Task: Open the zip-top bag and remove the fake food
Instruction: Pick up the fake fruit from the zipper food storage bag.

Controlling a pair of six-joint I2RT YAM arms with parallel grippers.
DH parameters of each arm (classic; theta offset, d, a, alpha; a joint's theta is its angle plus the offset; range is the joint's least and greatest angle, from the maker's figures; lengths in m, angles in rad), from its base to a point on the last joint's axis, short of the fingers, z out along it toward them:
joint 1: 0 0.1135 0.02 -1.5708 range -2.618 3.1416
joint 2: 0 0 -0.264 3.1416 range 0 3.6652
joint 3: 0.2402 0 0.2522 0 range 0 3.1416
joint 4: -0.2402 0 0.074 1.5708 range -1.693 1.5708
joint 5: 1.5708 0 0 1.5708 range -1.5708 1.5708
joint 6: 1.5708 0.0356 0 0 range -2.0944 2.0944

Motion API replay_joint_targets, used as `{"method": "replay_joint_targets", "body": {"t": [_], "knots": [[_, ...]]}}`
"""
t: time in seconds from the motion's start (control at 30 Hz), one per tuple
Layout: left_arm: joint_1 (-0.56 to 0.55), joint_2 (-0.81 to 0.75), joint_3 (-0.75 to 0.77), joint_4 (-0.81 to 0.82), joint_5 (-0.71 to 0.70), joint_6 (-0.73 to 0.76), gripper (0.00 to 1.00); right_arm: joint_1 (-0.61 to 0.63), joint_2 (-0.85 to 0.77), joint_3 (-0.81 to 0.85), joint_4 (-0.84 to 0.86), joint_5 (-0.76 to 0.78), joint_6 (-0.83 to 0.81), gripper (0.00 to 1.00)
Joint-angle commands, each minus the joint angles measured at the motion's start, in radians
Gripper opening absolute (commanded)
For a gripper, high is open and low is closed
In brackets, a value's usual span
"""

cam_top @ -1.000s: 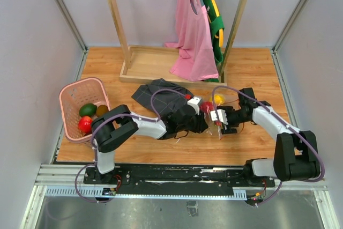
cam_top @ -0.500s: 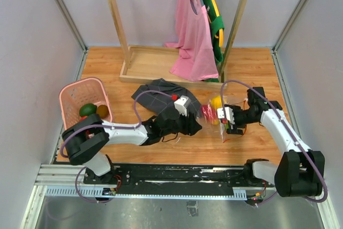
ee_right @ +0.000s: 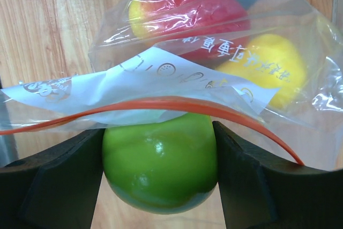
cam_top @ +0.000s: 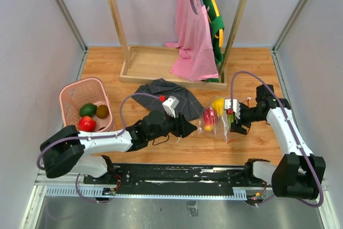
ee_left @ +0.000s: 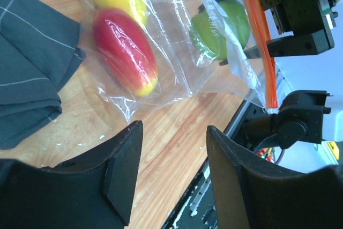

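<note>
Three glossy, slippery-looking fake fruits (ee_left: 126, 52) fill the limp zip-top bag (ee_left: 169, 76) on the desk (cam_top: 252, 68); right gripper (ee_right: 159, 154) pinches the green fruit (ee_right: 159, 172) at its middle, perhaps through plastic; left gripper (ee_left: 174, 132) part-open, empty.

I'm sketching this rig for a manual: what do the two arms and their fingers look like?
The left arm and right arm have white link shells with black joints. A purple-grey cable loops along each, and a small white camera box sits at each wrist. The left gripper and right gripper have broad matte black fingers.
</note>
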Motion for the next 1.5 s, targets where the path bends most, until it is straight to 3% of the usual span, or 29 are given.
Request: {"method": "replay_joint_targets", "body": {"t": [0.0,0.57,1.0,1.27,1.47], "knots": [[0.003,-0.022,-0.023,0.082,0.067,-0.022,0.56,-0.026,-0.005,0.029,-0.021,-0.016,0.144,0.06],[-0.1,0.062,0.05,0.15,0.061,0.068,0.57,-0.038,0.006,0.129,-0.007,0.106,0.527,0.05],[-0.109,0.041,0.029,0.161,0.031,0.086,0.58,-0.053,-0.028,0.23,-0.2,0.175,0.528,0.04],[-0.11,-0.059,-0.047,0.233,0.015,0.094,0.67,-0.072,-0.057,0.279,-0.288,0.159,0.525,0.04],[-0.109,-0.128,-0.078,0.251,-0.002,0.105,0.81,-0.075,-0.074,0.319,-0.347,0.141,0.529,0.04]]}}
